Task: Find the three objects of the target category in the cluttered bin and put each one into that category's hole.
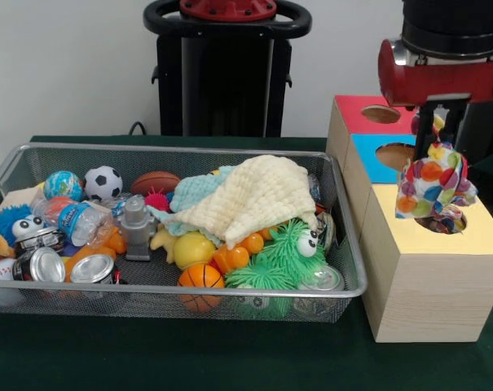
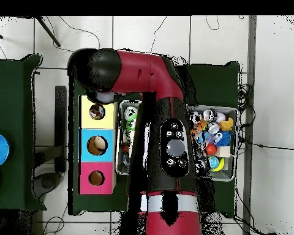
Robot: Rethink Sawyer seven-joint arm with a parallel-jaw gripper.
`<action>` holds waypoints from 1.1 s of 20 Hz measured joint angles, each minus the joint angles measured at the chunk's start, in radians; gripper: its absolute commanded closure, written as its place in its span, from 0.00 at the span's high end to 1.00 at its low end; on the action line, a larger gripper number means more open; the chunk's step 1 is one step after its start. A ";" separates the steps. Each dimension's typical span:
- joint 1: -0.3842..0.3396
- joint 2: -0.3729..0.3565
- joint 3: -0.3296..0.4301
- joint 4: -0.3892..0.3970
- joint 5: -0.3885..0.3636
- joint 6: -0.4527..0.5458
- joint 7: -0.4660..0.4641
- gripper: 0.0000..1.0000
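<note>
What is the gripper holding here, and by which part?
The gripper holds a multicoloured spotted cloth by its top end, so that it hangs down over the hole in the yellow box.

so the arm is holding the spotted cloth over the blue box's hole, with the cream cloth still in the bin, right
Not quite. In the front view the spotted cloth, held by the gripper, hangs over the hole of the yellow box, not the blue box. The cream cloth is indeed lying in the bin.
</note>
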State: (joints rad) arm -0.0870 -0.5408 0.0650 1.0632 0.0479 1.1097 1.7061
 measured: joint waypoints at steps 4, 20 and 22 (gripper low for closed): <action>0.000 0.018 -0.009 0.023 0.009 -0.029 0.000 0.00; 0.006 0.077 -0.066 0.033 0.019 -0.038 0.000 0.00; 0.009 0.076 -0.076 0.033 0.019 -0.038 0.000 0.00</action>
State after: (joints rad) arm -0.0775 -0.4649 -0.0109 1.0966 0.0666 1.0721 1.7061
